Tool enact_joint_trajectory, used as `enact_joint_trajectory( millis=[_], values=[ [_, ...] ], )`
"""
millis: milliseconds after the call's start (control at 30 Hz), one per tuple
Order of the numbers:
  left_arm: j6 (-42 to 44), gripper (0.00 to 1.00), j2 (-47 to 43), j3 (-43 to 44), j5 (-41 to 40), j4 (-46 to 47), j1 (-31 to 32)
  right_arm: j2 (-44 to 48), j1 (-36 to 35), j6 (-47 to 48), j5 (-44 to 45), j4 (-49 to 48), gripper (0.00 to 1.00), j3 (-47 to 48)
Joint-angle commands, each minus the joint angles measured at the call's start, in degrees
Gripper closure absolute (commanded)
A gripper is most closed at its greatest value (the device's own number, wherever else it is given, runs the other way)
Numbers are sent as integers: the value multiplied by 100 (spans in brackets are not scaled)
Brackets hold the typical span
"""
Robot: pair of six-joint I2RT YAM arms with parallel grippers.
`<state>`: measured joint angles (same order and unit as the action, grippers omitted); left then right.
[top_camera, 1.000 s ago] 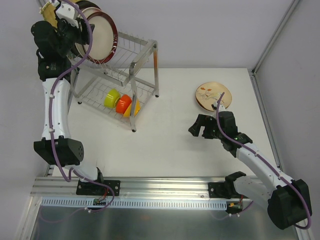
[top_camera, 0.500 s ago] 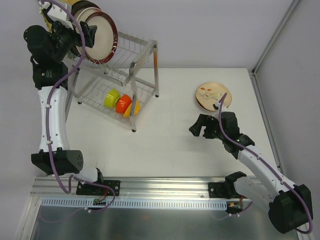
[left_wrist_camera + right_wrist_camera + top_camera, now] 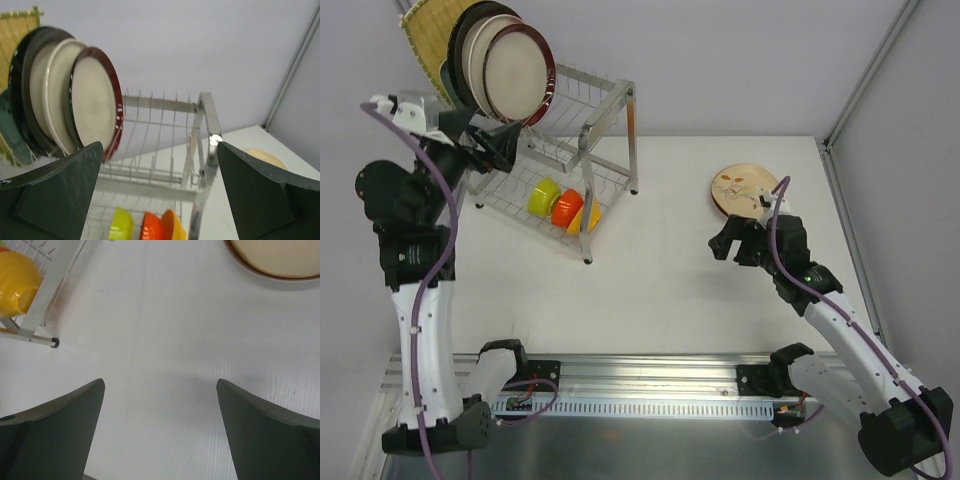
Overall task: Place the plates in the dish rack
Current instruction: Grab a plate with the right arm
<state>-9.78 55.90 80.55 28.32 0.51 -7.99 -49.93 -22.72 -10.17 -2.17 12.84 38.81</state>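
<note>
Left tool (image 3: 492,150): drawn back from plates (image 3: 515,75) in dish rack (image 3: 610,100), jaws spread.
Right tool (image 3: 732,243): spread, empty, near floral plate (image 3: 738,187) on tabletop (image 3: 670,290).

The left arm (image 3: 423,300) and right arm (image 3: 845,325) share one build: smooth white link shells between bulky black joint housings, each on a black base (image 3: 505,368) bolted to a silver rail (image 3: 650,385). A purple cable (image 3: 448,215) loops loosely along each arm. The left gripper (image 3: 492,148) and right gripper (image 3: 732,243) are black, with broad, matte, wedge-shaped dark fingers (image 3: 52,197).
</note>
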Motion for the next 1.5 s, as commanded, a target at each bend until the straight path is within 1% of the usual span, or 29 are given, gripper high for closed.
enact_joint_trajectory(
  millis=[0,33,67,100,133,267,300,400,500,600,767,800,867,900,933,967,1000,1067,1100,1233,1267,1467],
  values=[
    [-717,1,-972,-750,16,72,-45,-7,48,-28,770,332,0,504],
    [-788,1,-1176,-1152,16,19,-54,-51,48,-46,1041,472,0,592],
    [-841,1,-1387,-1356,-10,-112,-45,-139,57,-81,1183,552,0,671],
    [-980,1,-1798,-1550,-54,-243,-45,-174,66,-125,1332,614,0,811],
    [-1025,1,-2002,-1934,-124,-332,-27,-227,66,-160,1621,667,0,865],
    [-1105,1,-2934,-2763,-388,-1094,113,-412,232,-336,2133,860,0,1094],
    [-1088,1,-3266,-2904,-440,-1228,218,-508,303,-362,2177,887,0,1137],
    [-1087,1,-3838,-3509,-573,-1764,429,-710,645,-555,2204,843,0,1199],
    [-1096,1,-4278,-3853,-573,-1993,587,-886,1041,-661,2099,580,2,1156],
    [-1192,1,-4552,-4301,-503,-2011,746,-1237,1489,-662,1819,413,7,1208],
    [-1202,1,-4746,-4917,-362,-2055,790,-2028,2008,-354,1677,-62,13,1375],
    [-1193,1,-4798,-5074,-388,-2055,921,-2142,2087,-328,1494,-132,14,1401],
    [-1201,1,-4825,-5216,-484,-2055,957,-2519,2254,-310,1238,-387,17,1463],
    [-1219,1,-4817,-5286,-537,-2055,957,-2661,2254,-266,1072,-466,20,1602],
    [-1219,1,-4799,-5269,-572,-2064,957,-2793,2446,-248,1000,-475,22,1691],
    [-1167,1,-4799,-5243,-564,-2064,957,-3064,2509,-205,930,-502,23,1787],
    [-1158,1,-4799,-5234,-599,-2064,957,-3188,2562,-169,834,-528,27,1962],
    [-1114,1,-4781,-5234,-678,-2099,948,-3460,2720,-64,693,-607,30,2156],
    [-1105,1,-4773,-5225,-687,-2125,948,-3714,2772,-11,501,-720,32,2236],
    [-1131,1,-4799,-5243,-705,-2187,931,-4436,2975,340,279,-695,35,2937],
    [-1131,1,-4773,-5252,-713,-2187,913,-4568,3001,358,88,-643,36,3079],
    [-1114,1,-4684,-5252,-678,-2187,834,-5359,3177,533,-204,-493,39,3712]
  ],
)
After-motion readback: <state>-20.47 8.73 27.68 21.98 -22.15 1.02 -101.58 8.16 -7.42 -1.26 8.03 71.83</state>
